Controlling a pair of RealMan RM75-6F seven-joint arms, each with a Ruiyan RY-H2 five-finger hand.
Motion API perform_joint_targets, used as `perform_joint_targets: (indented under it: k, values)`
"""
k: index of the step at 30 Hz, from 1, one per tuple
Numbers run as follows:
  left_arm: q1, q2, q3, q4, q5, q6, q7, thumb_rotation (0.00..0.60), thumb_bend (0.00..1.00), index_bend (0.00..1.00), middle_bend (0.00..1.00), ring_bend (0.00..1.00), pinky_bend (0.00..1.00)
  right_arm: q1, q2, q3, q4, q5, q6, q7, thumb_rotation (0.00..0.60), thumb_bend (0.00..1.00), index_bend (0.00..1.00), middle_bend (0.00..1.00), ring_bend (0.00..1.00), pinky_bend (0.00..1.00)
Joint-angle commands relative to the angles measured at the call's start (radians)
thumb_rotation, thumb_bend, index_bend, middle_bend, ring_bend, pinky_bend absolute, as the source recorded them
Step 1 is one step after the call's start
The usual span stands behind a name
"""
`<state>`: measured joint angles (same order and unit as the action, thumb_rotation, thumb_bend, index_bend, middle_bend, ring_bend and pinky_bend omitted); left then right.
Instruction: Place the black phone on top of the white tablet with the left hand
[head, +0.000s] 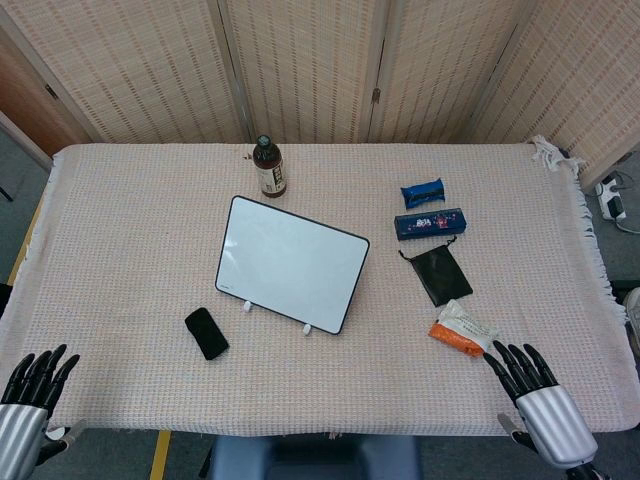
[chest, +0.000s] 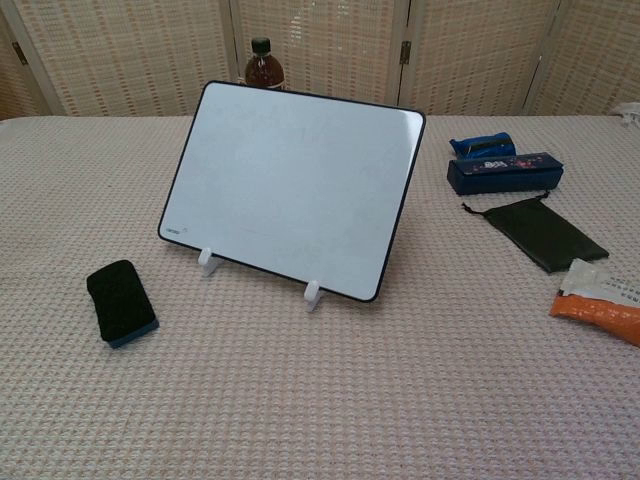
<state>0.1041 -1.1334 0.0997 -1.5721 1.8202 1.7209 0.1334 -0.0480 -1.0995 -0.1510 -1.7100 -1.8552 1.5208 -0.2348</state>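
On the near left part of the cloth, just in front of the whiteboard's lower left corner, we record the black eraser (head: 206, 333), lying flat, apart from the whiteboard and touched by nothing. In the chest view it shows a blue edge along its underside.

Behind and to its right we list the whiteboard, black-rimmed, leaning back on two small white feet (chest: 312, 294), its face towards us and tilted, not flat.

Our left hand (head: 34, 378) sits at the near left edge of the table, well apart from the eraser and to its left and nearer to us; its dark fingers (head: 50, 365) are extended and slightly apart, holding nothing. Our right hand (head: 528, 382) sits at the near right edge, fingers likewise extended and apart, holding nothing. Neither hand shows in the chest view.

Further items, outward:
- brown bottle (head: 267, 166) with dark cap, upright behind the whiteboard's top left corner;
- small blue packet (head: 422, 192), right of the whiteboard, towards the back;
- long dark-blue box (head: 428, 223), just in front of the packet;
- black drawstring pouch (head: 438, 272), flat, in front of the box;
- orange and white packet (head: 462, 330), near the right hand's fingertips;
- woven cloth (head: 120, 240) covering the table;
- folding screen (head: 300, 60) behind.
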Motion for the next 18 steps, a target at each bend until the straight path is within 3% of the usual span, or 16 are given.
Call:
perform_joint_targets:
  k: [1, 8, 18]
  values:
    - [-0.001, -0.001, 0.000, 0.000, 0.001, -0.001, 0.000, 0.600, 0.22, 0.01, 0.00, 0.00, 0.00, 0.000, 0.000, 0.000, -0.001, 0.001, 0.000, -0.001, 0.600, 0.29, 0.00, 0.00, 0.00, 0.00]
    - [-0.036, -0.005, 0.008, -0.002, 0.040, -0.046, 0.009, 0.600, 0.22, 0.01, 0.00, 0.00, 0.00, -0.004, -0.004, 0.003, 0.001, 0.009, 0.003, -0.008, 0.600, 0.29, 0.00, 0.00, 0.00, 0.00]
    - [-0.167, 0.039, -0.031, -0.080, -0.003, -0.259, 0.109, 0.600, 0.22, 0.03, 0.04, 0.01, 0.13, 0.010, -0.016, 0.041, -0.012, 0.068, -0.019, -0.027, 0.600, 0.30, 0.00, 0.00, 0.00, 0.00]
